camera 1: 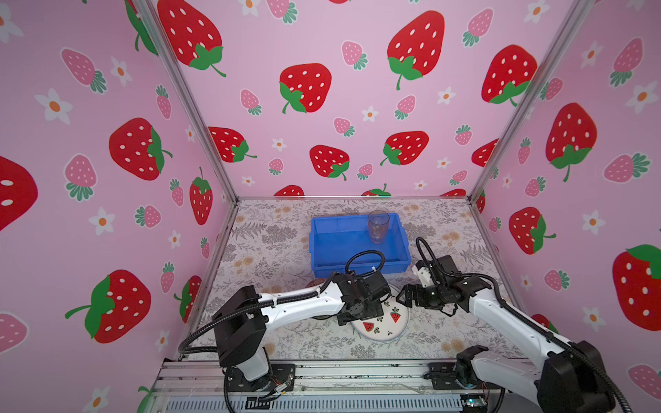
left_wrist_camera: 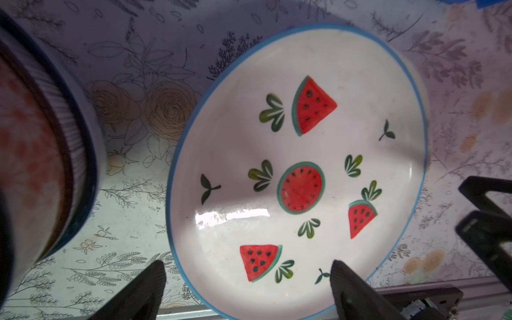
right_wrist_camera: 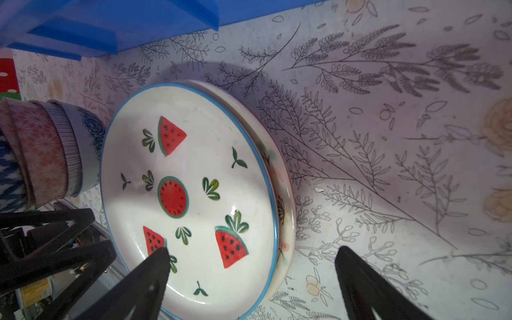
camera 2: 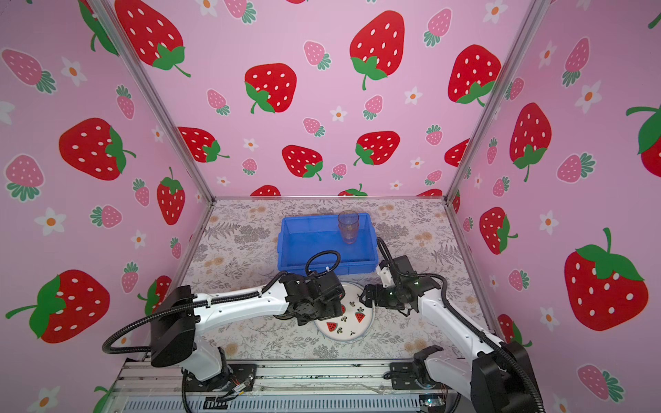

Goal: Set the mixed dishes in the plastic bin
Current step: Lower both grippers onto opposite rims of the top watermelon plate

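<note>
Watermelon plate (right_wrist_camera: 194, 171): on tabletop (camera 1: 272, 250), atop second plate (right_wrist_camera: 288, 210), beside stacked bowls (right_wrist_camera: 55, 155). Left fingers (left_wrist_camera: 144, 291), right fingers (right_wrist_camera: 360, 282): spread wide, empty (each straddling the plate's rim). Clear tumbler (camera 1: 378, 225): upright in blue bin (camera 1: 322, 229).

Watermelon plate (left_wrist_camera: 318, 83) – glossy glazed ceramic; bin (camera 1: 323, 246) – smooth plastic.

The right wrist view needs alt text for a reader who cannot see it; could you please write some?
A white watermelon-print plate sits stacked on a second plate on the floral table, framed by the right gripper's open fingers. Nested patterned bowls stand beside it, the blue bin beyond.
</note>
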{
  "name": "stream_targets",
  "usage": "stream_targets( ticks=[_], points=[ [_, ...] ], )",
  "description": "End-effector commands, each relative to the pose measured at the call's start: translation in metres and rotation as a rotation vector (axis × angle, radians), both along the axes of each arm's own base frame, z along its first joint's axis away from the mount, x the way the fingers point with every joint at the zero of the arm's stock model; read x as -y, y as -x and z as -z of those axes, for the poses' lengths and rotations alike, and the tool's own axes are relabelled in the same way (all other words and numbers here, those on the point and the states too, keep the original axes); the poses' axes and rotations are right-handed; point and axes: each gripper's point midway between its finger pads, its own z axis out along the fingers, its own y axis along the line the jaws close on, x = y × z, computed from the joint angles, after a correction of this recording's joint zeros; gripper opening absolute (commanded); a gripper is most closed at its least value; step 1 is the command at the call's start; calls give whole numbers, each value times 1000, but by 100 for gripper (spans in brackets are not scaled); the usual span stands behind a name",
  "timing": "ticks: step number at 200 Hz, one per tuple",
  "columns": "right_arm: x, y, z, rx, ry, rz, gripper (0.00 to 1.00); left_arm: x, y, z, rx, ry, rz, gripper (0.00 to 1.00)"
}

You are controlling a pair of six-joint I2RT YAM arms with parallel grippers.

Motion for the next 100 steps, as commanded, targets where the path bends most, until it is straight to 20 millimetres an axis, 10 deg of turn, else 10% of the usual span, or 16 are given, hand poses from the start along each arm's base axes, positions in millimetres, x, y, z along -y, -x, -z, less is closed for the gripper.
stream_targets(
  ticks=[1, 100],
  points=[
    [4, 6, 3, -14, 5, -12, 96, 2, -5, -4, 13, -16, -18, 96],
    [6, 2, 4, -15, 11, -16, 96, 24, -10, 15, -8, -26, 56, 96]
  ],
)
